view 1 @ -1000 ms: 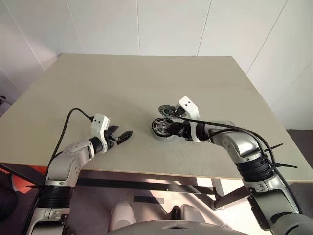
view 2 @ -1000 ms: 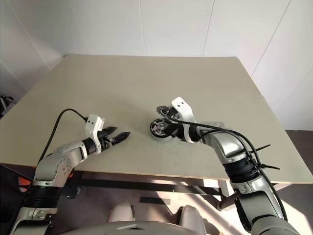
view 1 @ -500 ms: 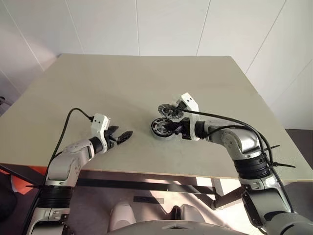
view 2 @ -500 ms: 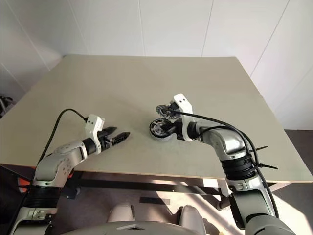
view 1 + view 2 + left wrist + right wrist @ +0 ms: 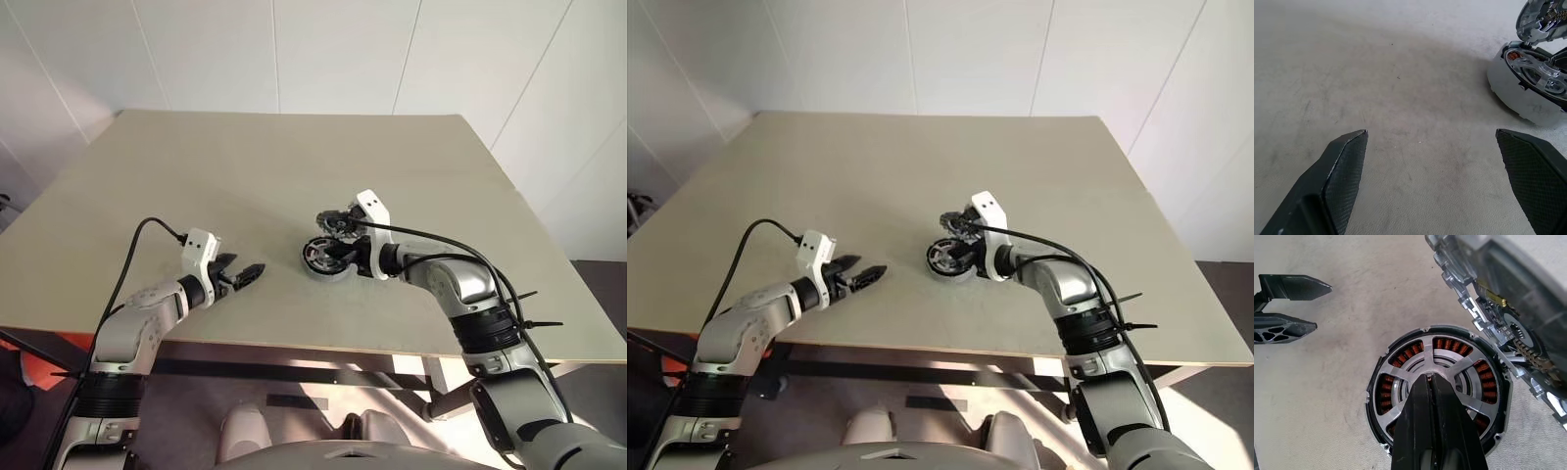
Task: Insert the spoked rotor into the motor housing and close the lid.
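The table is evenly and brightly lit by soft, diffuse light. The table (image 5: 294, 166) is rendered without glare, and only a faint, soft-edged shadow is cast on it just beside the motor housing (image 5: 323, 258). In the left wrist view the surface near the housing is sharply resolved, and so are the nearest fingertips (image 5: 1347, 166).

Head stereo pair high over table (image 5: 245, 166); wrist views close on motor housing (image 5: 1437, 391).
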Robot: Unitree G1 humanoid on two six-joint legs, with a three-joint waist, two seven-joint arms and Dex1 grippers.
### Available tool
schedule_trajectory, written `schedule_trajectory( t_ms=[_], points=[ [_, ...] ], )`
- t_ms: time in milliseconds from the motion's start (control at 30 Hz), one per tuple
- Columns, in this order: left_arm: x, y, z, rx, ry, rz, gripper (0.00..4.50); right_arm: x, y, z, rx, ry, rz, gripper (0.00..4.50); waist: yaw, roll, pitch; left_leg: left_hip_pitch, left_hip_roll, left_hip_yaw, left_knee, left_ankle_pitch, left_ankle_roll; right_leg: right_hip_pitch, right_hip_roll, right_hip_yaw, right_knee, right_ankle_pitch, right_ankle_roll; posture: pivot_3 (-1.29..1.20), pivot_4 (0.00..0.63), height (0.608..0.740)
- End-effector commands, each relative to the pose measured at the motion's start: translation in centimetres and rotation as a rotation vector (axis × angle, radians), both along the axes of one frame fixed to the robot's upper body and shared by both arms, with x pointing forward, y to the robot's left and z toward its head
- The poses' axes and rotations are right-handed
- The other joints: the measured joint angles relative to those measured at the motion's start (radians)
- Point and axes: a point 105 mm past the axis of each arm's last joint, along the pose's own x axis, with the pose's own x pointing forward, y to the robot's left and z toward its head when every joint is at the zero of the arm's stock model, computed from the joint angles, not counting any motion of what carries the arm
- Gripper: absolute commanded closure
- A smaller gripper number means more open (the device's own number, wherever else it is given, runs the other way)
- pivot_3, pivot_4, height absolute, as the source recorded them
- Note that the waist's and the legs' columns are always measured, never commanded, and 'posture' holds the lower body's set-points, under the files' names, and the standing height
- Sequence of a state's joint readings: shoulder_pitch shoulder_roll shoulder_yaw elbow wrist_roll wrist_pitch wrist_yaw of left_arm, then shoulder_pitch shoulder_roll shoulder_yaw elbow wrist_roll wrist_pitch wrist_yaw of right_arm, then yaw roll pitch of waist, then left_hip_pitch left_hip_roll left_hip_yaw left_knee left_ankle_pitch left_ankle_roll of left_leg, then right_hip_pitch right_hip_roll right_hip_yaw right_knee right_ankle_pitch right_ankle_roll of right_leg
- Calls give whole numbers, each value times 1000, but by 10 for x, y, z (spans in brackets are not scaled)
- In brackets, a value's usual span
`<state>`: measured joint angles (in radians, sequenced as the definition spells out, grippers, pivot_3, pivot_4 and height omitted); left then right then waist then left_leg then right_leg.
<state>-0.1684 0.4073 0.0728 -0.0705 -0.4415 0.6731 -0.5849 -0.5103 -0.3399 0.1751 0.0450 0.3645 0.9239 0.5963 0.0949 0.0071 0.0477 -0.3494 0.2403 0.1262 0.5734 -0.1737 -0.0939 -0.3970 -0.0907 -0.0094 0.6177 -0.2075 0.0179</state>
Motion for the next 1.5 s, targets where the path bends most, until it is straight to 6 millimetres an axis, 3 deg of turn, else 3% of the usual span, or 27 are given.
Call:
schedule_trajectory(
  t_ms=[33, 200, 400, 500, 633, 700, 767, 1233, 1400, 1500],
  points=[
    [4, 1, 13, 3, -51, -2, 68, -4, -4, -13, -25, 58, -5, 4436, 0, -1, -1, 1, 0, 0, 0, 0, 0, 0, 0, 0, 0, 0, 0, 0, 0, 740],
    [5, 0, 14, 3, -54, -6, 68, -6, 2, 28, 40, -37, 71, 4436, 1, -1, -1, 0, 0, 0, 0, 0, 0, 0, 0, 0, -1, 0, 0, 0, 0, 740],
    [5, -1, 13, 1, -52, -9, 68, -12, 2, 44, 35, -76, 105, 4436, 1, -1, 0, -2, 0, 0, -2, 0, 0, -3, 0, 0, -1, 3, -6, 0, 0, 740],
    [4, -2, 13, -1, -51, -10, 68, -12, 1, 40, 30, -64, 99, 4436, 1, -1, 0, -3, 0, 0, -2, 0, 1, -4, 0, 0, -3, 4, -6, 0, 0, 740],
    [3, -3, 12, -4, -49, -10, 68, -15, -2, 7, -8, 27, 70, 4436, 1, -1, 0, -4, 0, 0, -2, -1, 1, -4, 0, 0, -4, 3, -6, 0, 0, 740],
    [3, -2, 12, -5, -50, -7, 68, -14, -10, -23, -71, 88, 21, 4436, 0, -1, 0, -4, 0, 0, -2, -1, 1, -3, 0, 0, -4, 3, -6, 0, 0, 740],
    [3, -1, 13, -6, -51, -1, 68, -14, -12, -31, -88, 100, 5, 4436, -4, -1, -1, -2, 0, 1, -2, -1, 1, -3, 0, 0, -4, 3, -4, 0, 0, 740],
    [2, -4, 9, -8, -42, -8, 68, 2, 7, 48, 37, -113, 78, 4436, -2, 0, 0, -3, 0, 0, -2, 0, 1, -4, 0, 0, -6, 0, 0, 0, 0, 740],
    [1, -5, 9, -11, -41, -11, 68, 12, 4, 45, 16, -117, 52, 4436, -1, 0, 0, -3, 0, 0, -6, 0, 0, -4, 0, 0, -7, 4, -7, 0, 0, 740],
    [0, -5, 9, -11, -42, -10, 68, 16, -1, 27, -10, -74, 26, 4436, 0, 0, 0, -5, 0, 0, -9, 0, -1, -5, 0, 0, -11, 4, -7, 0, 0, 740]
  ],
)
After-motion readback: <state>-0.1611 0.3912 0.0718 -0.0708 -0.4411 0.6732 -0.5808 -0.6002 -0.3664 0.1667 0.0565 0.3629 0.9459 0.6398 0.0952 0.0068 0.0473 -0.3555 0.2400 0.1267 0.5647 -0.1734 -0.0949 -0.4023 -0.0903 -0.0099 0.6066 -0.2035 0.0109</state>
